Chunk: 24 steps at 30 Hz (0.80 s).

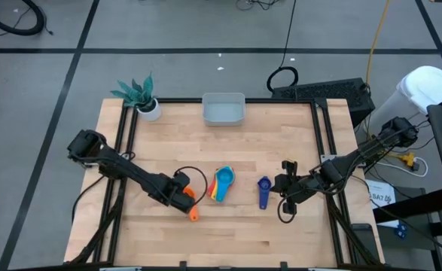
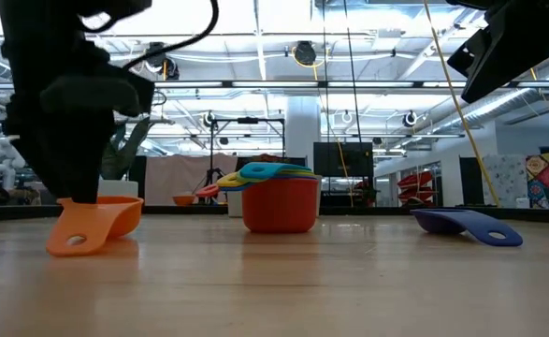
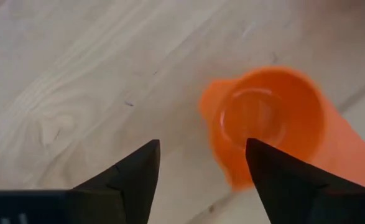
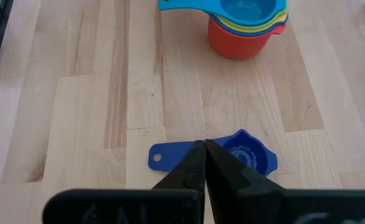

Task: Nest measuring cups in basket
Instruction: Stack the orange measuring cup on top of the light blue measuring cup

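Observation:
An orange measuring cup (image 1: 193,211) (image 2: 96,223) (image 3: 269,118) stands upright on the table near its middle. My left gripper (image 1: 183,197) (image 3: 201,168) is open and points down just above it; one finger (image 3: 275,177) overlaps the cup's rim. A nested stack of cups (image 1: 222,183) (image 2: 279,201) (image 4: 247,25), red outermost with light blue on top, stands mid-table. A dark blue cup (image 1: 263,192) (image 2: 470,225) (image 4: 247,158) lies alone to the right of the stack. My right gripper (image 1: 285,184) (image 4: 204,155) is shut and hangs well above it. The pale basket (image 1: 223,109) sits at the far edge. My left gripper comes at the orange cup from above with open fingers, one finger at the cup's rim (image 3: 235,168). I cannot tell whether that finger touches the rim or only stands in front of it. The cup stands on the table.
A white pot with a teal plant (image 1: 141,94) stands at the far left corner, left of the basket. Bare wood lies between the cups and the basket and along the near edge. A black frame (image 1: 322,135) runs along the table's sides.

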{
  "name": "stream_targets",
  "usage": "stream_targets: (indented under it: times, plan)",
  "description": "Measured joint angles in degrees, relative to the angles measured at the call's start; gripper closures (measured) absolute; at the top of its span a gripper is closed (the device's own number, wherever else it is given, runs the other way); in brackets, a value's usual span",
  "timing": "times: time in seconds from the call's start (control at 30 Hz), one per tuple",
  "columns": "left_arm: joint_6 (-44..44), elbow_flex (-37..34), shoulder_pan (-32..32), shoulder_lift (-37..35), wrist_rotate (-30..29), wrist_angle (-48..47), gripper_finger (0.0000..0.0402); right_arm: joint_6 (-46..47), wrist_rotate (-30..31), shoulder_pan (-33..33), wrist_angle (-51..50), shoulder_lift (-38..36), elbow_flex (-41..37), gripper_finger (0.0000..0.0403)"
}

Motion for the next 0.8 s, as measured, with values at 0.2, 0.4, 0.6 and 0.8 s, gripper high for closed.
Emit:
stream_targets:
  times: [0.2, 0.4, 0.6, 0.8]
  plan:
    - [0.77, -2.49, 1.60, 0.00, -0.24, 6.32, 0.0204, 0.22, 0.00, 0.00, -0.02, 0.01, 0.00, 0.0403]
    - [2.82, -2.49, 2.25, 0.00, -0.42, 5.52, 0.0315, 0.66, -0.02, 0.00, -0.03, 0.01, 0.00, 0.0403]
    - [3.91, -2.46, 2.27, -0.02, -0.42, 5.08, 0.0387, 1.43, -0.02, 0.30, -0.07, 0.01, 0.00, 0.0403]
    - [6.04, -2.19, 2.68, -0.02, 1.15, 5.33, 0.0392, 1.51, -0.02, 1.01, -0.61, 0.01, 0.00, 0.0403]
